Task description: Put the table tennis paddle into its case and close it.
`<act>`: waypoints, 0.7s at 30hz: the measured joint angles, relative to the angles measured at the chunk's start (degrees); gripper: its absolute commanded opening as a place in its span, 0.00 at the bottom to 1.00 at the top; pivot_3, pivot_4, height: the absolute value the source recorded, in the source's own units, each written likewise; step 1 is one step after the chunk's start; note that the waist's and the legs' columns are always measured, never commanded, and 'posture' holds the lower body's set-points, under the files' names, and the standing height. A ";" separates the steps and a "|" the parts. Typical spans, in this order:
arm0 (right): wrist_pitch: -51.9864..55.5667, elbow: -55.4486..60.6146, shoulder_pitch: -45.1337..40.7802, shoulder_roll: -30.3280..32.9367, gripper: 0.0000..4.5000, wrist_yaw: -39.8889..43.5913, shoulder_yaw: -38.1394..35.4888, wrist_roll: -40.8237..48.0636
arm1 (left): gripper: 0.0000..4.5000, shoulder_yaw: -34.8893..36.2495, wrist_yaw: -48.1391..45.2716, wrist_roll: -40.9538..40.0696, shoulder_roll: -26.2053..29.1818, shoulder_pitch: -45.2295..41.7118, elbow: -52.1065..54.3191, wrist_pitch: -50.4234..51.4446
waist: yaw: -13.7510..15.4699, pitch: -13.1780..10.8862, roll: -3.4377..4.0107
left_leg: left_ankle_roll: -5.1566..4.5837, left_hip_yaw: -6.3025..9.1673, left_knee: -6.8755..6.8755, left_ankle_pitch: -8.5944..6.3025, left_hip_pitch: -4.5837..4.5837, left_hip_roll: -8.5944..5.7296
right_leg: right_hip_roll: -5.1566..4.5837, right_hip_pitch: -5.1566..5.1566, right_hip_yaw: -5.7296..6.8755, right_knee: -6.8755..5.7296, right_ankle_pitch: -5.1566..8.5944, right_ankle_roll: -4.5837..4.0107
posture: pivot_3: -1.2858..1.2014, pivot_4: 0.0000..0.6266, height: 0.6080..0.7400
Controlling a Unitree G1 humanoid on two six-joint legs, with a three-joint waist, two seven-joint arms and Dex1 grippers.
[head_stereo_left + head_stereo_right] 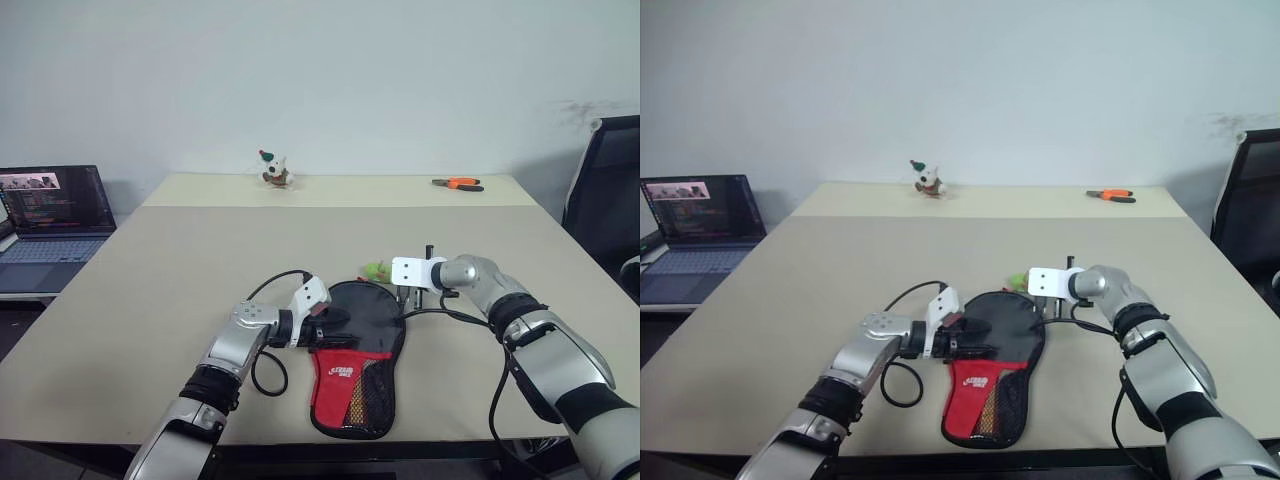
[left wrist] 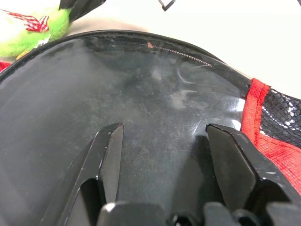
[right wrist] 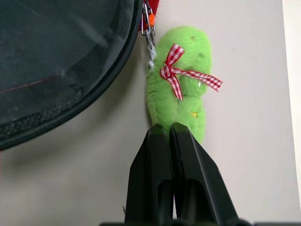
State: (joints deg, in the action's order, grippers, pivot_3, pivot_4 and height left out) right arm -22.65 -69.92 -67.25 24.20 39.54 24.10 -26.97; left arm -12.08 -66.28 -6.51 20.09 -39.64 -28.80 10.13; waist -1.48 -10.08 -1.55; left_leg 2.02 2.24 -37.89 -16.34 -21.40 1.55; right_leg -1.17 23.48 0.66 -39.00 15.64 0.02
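While the case [image 1: 355,360] lies on the beige table [image 1: 150,290], left gripper [image 2: 162,141] spread, right gripper [image 3: 169,129] seemingly pinched empty.

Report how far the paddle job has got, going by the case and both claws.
Done: the case lies flat on the table, apparently with the paddle inside.

In hand: the left claw sits open over the case's black face; the right claw is shut at the green plush charm clipped to the zipper pull.

Left: whether the zip is fully closed can't be told.

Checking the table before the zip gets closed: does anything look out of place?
Mostly tidy. A green plush charm with a checked bow hangs off the case by a clip, and orange-handled pliers lie at the table's far edge.
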 measured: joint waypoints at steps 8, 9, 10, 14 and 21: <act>1.85 2.28 1.39 -0.35 0.00 1.62 -0.37 1.12 | 0.68 -2.32 -2.46 2.54 -2.10 -5.99 -9.80 -6.24 | -0.17 0.00 0.02 | 0.00 -0.03 -0.01 0.00 0.02 -0.05 | 0.02 0.00 -0.01 0.00 0.00 0.00 | 0.52 0.24 1.00; 1.97 2.45 1.40 -0.37 0.00 1.66 -0.42 1.17 | 0.68 -2.32 -2.66 2.70 -2.10 -6.18 -10.35 -6.88 | -0.18 0.01 0.03 | 0.00 -0.03 0.00 0.00 0.03 -0.04 | 0.02 0.00 -0.02 -0.01 0.00 0.00 | 0.52 0.24 1.00; 2.38 2.94 1.56 -0.34 0.00 1.99 -0.63 1.37 | 0.68 -2.34 -2.91 2.80 -2.24 -6.60 -11.84 -8.04 | -0.20 0.01 0.04 | 0.00 -0.04 0.00 0.00 0.05 -0.05 | 0.03 -0.01 -0.02 -0.01 0.00 0.00 | 0.52 0.24 1.00; 3.83 5.73 2.84 -0.22 0.00 3.44 -1.19 1.81 | 0.68 -2.37 -3.29 3.39 -2.65 -7.74 -15.22 -11.02 | -0.21 0.02 0.05 | 0.00 -0.05 0.00 0.00 0.23 -0.05 | 0.05 -0.18 -0.03 -0.02 0.00 0.00 | 0.52 0.24 1.00; 5.67 10.35 5.00 2.88 0.00 4.94 -1.84 2.44 | 0.68 -2.37 -4.34 3.41 -2.83 -7.73 -16.26 -12.22 | -0.05 0.02 0.06 | -0.01 -0.07 0.01 0.00 0.33 -0.06 | 0.05 -0.26 -0.05 -0.04 0.00 0.01 | 0.52 0.24 1.00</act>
State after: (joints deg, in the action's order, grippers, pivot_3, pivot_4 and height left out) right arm -16.98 -59.57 -62.25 27.08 44.48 22.26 -24.53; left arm -14.45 -70.62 -3.09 17.25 -47.37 -45.06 -2.09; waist -1.53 -10.06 -1.49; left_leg 2.01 2.17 -37.88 -16.34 -21.07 1.49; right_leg -1.12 23.22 0.61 -39.04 15.64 0.03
